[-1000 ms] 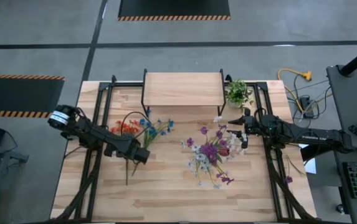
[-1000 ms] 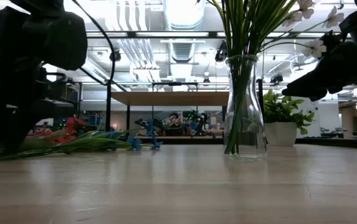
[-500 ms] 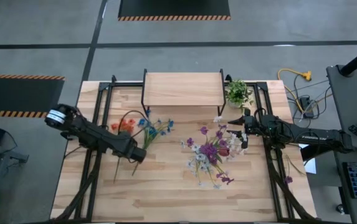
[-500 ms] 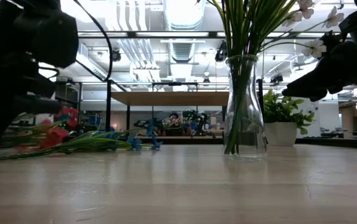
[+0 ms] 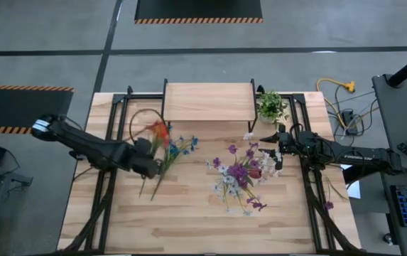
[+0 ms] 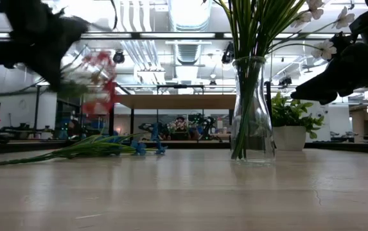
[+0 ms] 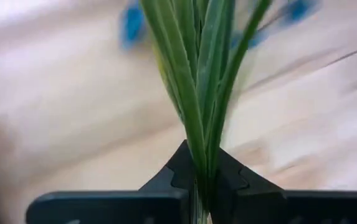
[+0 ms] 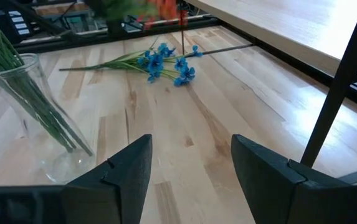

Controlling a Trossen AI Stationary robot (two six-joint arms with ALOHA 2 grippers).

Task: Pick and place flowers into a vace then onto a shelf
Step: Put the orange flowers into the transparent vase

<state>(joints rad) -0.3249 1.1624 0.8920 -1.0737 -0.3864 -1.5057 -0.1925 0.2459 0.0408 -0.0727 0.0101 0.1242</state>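
My left gripper (image 5: 150, 166) is shut on a flower with orange-red blossoms (image 5: 159, 131) above the table's left half. In the low view the blossoms (image 6: 100, 74) hang high over the wood. A blue flower (image 5: 179, 146) lies flat on the table beside it. The clear vase (image 6: 252, 109) stands right of centre on its base, with purple and white flowers (image 5: 240, 173) in it. The shelf (image 5: 208, 102) stands at the far edge. My right gripper (image 8: 190, 165) waits open beside the vase, with nothing between its fingers. My left gripper pinches the orange-red flower's bundle of green stems and leaves (image 7: 200, 163) between its two fingers, which lie across the stems and slant steeply down from the left. The flower is lifted clear, with its blossoms above the fingers and the bare stem end (image 5: 142, 190) trailing beyond them.
A small potted plant (image 5: 271, 106) stands by the shelf's right legs. Black frame rails (image 5: 111, 142) run along both sides of the tabletop. Bare wood (image 5: 189, 220) lies along the near edge.
My left gripper has shut on the orange-red flower's stems, then risen and shifted slightly toward the table's far edge, tipping as it went. The flower has come off the table, and its blossoms have swung up toward the shelf. The blue flower has stayed where it lay.
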